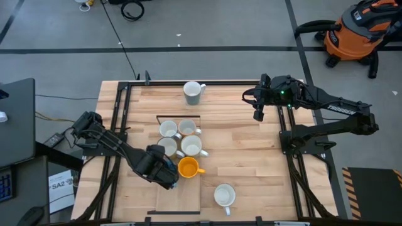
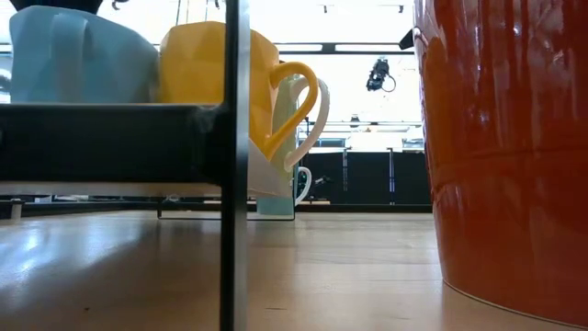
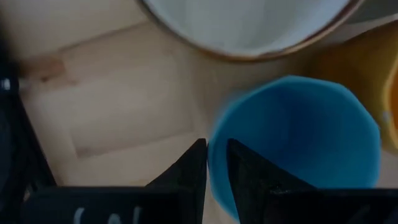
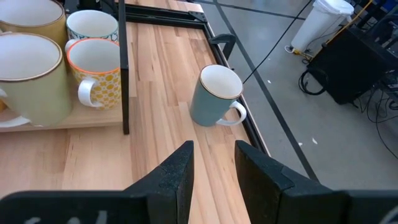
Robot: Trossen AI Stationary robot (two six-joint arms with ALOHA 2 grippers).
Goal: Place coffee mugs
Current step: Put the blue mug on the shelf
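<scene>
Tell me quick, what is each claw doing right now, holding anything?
Left gripper: closed on the rim of the blue mug.
Right gripper: open, holding nothing, hovering short of the grey-green mug.

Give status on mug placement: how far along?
Done: four pale mugs and the orange mug grouped inside the black frame. In hand: left gripper pinches the blue mug by its rim beside the orange. Left: the greyish mug and a red mug stand outside; right gripper waits open.
</scene>
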